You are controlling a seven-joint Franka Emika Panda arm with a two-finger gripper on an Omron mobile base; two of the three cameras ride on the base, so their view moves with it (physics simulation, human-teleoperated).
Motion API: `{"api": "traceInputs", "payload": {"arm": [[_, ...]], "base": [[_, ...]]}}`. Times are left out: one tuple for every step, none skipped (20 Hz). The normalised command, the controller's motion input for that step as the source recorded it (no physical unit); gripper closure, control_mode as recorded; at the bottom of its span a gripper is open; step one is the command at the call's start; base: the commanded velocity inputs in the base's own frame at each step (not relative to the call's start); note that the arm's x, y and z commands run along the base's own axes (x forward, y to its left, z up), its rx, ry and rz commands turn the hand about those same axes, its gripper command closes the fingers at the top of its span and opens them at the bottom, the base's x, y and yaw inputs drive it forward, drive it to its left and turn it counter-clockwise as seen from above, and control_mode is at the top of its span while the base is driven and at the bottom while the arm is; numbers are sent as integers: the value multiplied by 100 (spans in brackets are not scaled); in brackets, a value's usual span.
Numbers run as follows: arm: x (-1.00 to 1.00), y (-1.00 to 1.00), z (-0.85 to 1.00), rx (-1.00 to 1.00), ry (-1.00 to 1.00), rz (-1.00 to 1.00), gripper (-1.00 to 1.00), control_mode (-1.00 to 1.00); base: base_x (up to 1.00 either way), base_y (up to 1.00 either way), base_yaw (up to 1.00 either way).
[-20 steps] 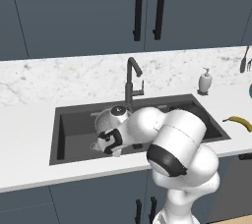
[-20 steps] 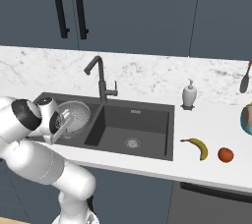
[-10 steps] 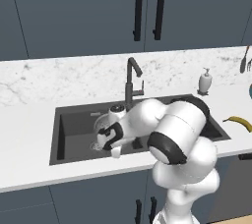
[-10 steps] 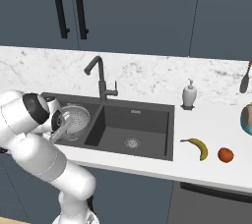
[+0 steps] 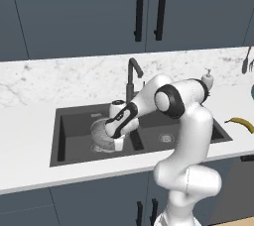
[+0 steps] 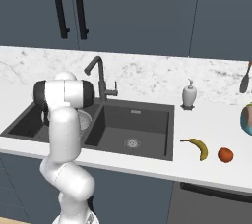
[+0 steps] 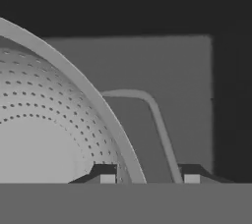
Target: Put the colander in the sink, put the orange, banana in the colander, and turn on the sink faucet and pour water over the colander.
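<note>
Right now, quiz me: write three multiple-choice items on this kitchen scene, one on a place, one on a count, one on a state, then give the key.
1. Where is the colander?
A. In the left basin of the sink
B. On the counter beside the soap dispenser
C. In the right basin

2. How many pieces of fruit lie on the counter?
A. None
B. Two
C. Four

3. How do the gripper's fingers stand?
A. Pressed flat together
B. Clamped on the faucet lever
C. Apart, one on each side of the colander's handle

Key:
1 A: both base views show it left of the divider.
2 B: the banana and the orange lie right of the sink.
3 C: the hand view shows the handle loop between the two separated tips.
</note>
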Motion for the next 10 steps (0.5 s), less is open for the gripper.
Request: {"api": "traceInputs", "payload": {"arm": [[66,55,-49,0,-6,-23,100,-100],[55,49,-50,0,-2,-26,100,-100],[48,45,-54,-2,-4,-29,100,-100],[46,45,-54,-4,-8,-31,100,-100],[56,46,-52,-6,-5,-34,100,-100],[63,51,-49,-7,0,-35,100,-100],[62,44,-40,-8,0,-36,100,-100],[61,42,-38,-8,0,-36,100,-100],[48,31,-32,-9,1,-36,100,-100],[36,24,-29,-8,3,-35,100,-100]], "base": [[0,0,0],[0,0,0],[0,0,0],[0,0,0],[0,0,0],[0,0,0],[0,0,0],[0,0,0],[0,0,0],[0,0,0]]}}
